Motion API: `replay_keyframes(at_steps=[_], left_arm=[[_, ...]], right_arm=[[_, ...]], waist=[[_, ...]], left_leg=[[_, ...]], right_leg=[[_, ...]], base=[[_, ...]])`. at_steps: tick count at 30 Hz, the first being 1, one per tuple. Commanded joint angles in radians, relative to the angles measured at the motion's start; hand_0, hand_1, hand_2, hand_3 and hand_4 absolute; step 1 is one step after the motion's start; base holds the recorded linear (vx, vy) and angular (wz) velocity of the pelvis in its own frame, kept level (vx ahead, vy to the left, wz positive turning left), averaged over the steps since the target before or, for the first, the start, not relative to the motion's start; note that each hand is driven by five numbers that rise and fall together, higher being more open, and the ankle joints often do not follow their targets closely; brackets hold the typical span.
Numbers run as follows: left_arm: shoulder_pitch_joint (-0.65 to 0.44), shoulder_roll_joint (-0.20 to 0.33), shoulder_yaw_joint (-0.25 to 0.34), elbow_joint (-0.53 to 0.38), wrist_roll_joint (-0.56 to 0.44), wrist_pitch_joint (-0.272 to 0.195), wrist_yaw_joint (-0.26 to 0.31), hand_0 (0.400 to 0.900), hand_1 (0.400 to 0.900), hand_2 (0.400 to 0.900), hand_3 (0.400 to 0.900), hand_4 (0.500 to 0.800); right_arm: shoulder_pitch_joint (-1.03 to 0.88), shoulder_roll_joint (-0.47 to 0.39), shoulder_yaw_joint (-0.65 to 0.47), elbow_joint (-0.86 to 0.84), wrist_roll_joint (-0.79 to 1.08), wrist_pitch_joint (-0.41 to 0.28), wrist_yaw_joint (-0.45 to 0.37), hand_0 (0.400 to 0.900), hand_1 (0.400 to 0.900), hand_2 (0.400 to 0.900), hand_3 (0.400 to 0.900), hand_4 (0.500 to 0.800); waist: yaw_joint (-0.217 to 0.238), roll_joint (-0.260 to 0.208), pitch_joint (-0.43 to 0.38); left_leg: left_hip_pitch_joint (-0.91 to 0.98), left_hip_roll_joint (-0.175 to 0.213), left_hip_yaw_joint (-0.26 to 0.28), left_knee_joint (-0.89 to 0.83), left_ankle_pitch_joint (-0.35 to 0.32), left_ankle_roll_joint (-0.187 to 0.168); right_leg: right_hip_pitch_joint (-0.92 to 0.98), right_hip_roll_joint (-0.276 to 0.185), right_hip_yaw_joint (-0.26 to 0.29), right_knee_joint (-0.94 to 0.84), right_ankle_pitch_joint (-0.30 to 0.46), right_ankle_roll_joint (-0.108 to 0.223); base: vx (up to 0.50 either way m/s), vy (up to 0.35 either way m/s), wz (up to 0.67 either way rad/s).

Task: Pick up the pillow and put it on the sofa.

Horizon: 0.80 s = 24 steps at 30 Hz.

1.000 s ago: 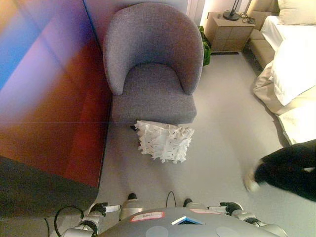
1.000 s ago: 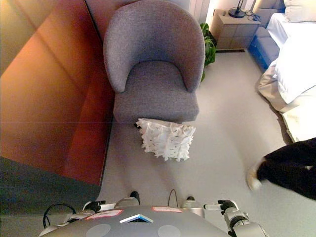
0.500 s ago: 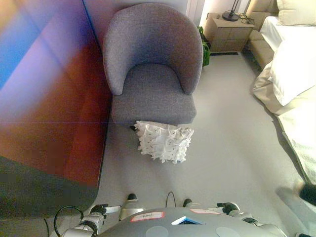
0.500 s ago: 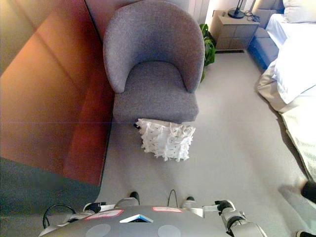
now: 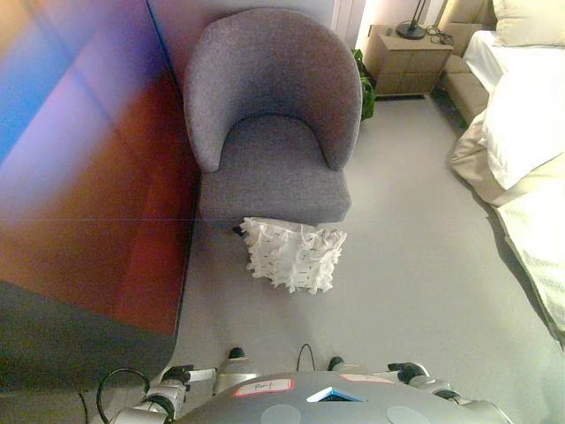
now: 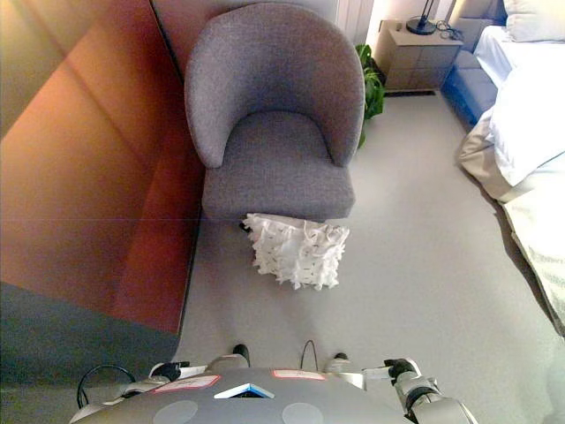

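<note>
A white textured pillow [image 5: 294, 254] lies on the grey carpet, leaning against the front edge of the grey tub armchair [image 5: 272, 132] that serves as the sofa. The armchair's seat [image 6: 278, 159] has nothing on it. The pillow is straight ahead in both eye views, a short way in front of me. Both hands show in both views, open and empty, along the bottom edge.
A reddish-brown wall panel [image 5: 88, 177] runs along the left. A bed with white bedding [image 5: 525, 124] stands at the right, a wooden nightstand [image 5: 408, 57] at the back, and a green plant [image 6: 372, 79] beside the armchair. Grey carpet [image 6: 415, 247] lies between armchair and bed.
A person's dark leg and shoe at the lower right moved out of view. The pillow and armchair have not moved.
</note>
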<state>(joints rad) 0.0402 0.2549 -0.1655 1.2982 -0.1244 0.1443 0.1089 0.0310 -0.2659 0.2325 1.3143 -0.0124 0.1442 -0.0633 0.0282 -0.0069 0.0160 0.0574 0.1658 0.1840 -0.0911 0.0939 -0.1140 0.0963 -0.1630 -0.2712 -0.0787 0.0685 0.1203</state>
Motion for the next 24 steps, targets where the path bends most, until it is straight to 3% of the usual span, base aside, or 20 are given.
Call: replay_keyframes(at_steps=[1, 3, 7, 9, 14, 17, 19, 20, 22, 24], left_arm=[[-0.109, 0.024, -0.012, 0.059, -0.008, 0.014, 0.026, 0.900, 0.900, 0.900, 0.900, 0.800], [-0.101, 0.020, -0.004, 0.055, -0.010, 0.014, 0.025, 0.900, 0.900, 0.900, 0.900, 0.800], [-0.079, 0.011, 0.018, 0.046, -0.027, 0.005, 0.017, 0.900, 0.900, 0.900, 0.900, 0.800], [-0.074, 0.004, 0.018, 0.046, -0.051, 0.011, 0.012, 0.900, 0.900, 0.900, 0.900, 0.800], [-0.044, 0.010, 0.040, 0.052, -0.064, 0.032, -0.012, 0.900, 0.900, 0.900, 0.900, 0.800], [-0.010, 0.011, 0.061, 0.056, -0.069, 0.040, -0.016, 0.900, 0.900, 0.900, 0.900, 0.800], [0.008, 0.011, 0.081, 0.057, -0.079, 0.052, -0.015, 0.900, 0.900, 0.900, 0.900, 0.800], [0.007, 0.016, 0.093, 0.051, -0.083, 0.074, -0.016, 0.900, 0.900, 0.900, 0.900, 0.800], [0.003, 0.032, 0.113, 0.073, -0.059, 0.072, -0.026, 0.900, 0.900, 0.900, 0.900, 0.800], [-0.007, 0.052, 0.116, 0.076, -0.029, 0.067, -0.045, 0.900, 0.900, 0.900, 0.900, 0.800]], right_arm=[[-0.114, -0.004, 0.020, 0.034, -0.002, 0.005, -0.021, 0.900, 0.900, 0.900, 0.900, 0.800], [-0.122, -0.012, 0.025, 0.041, -0.016, 0.002, -0.012, 0.900, 0.900, 0.900, 0.900, 0.800], [-0.145, -0.047, 0.055, 0.019, -0.057, 0.000, -0.019, 0.900, 0.900, 0.900, 0.900, 0.800], [-0.156, -0.066, 0.061, 0.017, -0.049, -0.001, -0.021, 0.900, 0.900, 0.900, 0.900, 0.800], [-0.162, -0.098, 0.036, 0.014, -0.062, -0.036, 0.017, 0.900, 0.900, 0.900, 0.900, 0.800], [-0.145, -0.104, 0.037, 0.001, -0.073, -0.066, 0.034, 0.900, 0.900, 0.900, 0.900, 0.800], [-0.138, -0.098, 0.038, -0.005, -0.093, -0.066, 0.043, 0.900, 0.900, 0.900, 0.900, 0.800], [-0.143, -0.094, 0.038, 0.000, -0.105, -0.065, 0.042, 0.900, 0.900, 0.900, 0.900, 0.800], [-0.155, -0.076, 0.033, 0.001, -0.104, -0.050, 0.035, 0.900, 0.900, 0.900, 0.900, 0.800], [-0.151, -0.069, 0.016, -0.009, -0.100, -0.051, 0.032, 0.900, 0.900, 0.900, 0.900, 0.800]], waist=[[-0.017, -0.005, 0.091], [-0.020, -0.022, 0.104], [0.014, -0.042, 0.183], [0.039, -0.016, 0.218], [0.106, 0.031, 0.244], [0.138, 0.029, 0.226], [0.141, 0.038, 0.204], [0.137, 0.036, 0.186], [0.161, 0.020, 0.164], [0.172, 0.010, 0.148]], left_leg=[[0.041, 0.024, -0.043, 0.029, -0.056, 0.028], [0.018, 0.037, -0.051, 0.142, -0.089, 0.021], [-0.212, 0.068, -0.103, 0.560, 0.050, 0.013], [-0.278, 0.071, -0.107, 0.516, 0.107, -0.015], [-0.324, 0.089, -0.069, 0.121, 0.248, -0.056], [-0.378, 0.102, -0.043, 0.013, 0.261, -0.071], [-0.386, 0.126, 0.059, 0.030, 0.273, -0.080], [-0.369, 0.124, 0.130, 0.034, 0.210, -0.053], [-0.363, 0.085, 0.079, 0.085, 0.185, -0.026], [-0.412, 0.071, 0.056, 0.214, 0.149, 0.000]], right_leg=[[-0.038, 0.016, 0.063, 0.131, -0.097, -0.023], [-0.051, 0.021, 0.083, 0.136, -0.095, -0.045], [-0.055, 0.040, 0.111, 0.171, -0.093, -0.101], [-0.022, 0.058, 0.113, 0.173, -0.112, -0.101], [0.127, 0.073, 0.116, 0.120, -0.173, -0.071], [0.221, 0.061, 0.133, 0.107, -0.253, -0.055], [0.276, 0.043, 0.110, 0.116, -0.306, -0.039], [0.287, 0.021, 0.089, 0.129, -0.305, -0.023], [0.316, -0.026, 0.092, 0.178, -0.320, 0.006], [0.331, -0.053, 0.106, 0.221, -0.296, 0.018]], base=[[0.00, -0.129, 0.02], [0.03, -0.164, -0.08], [0.07, -0.189, -0.40], [0.22, 0.056, -0.42], [0.47, 0.196, -0.31], [0.67, 0.251, -0.33], [0.65, 0.320, -0.08], [0.65, 0.344, -0.09], [0.68, 0.312, -0.16], [0.60, 0.288, 0.03]])
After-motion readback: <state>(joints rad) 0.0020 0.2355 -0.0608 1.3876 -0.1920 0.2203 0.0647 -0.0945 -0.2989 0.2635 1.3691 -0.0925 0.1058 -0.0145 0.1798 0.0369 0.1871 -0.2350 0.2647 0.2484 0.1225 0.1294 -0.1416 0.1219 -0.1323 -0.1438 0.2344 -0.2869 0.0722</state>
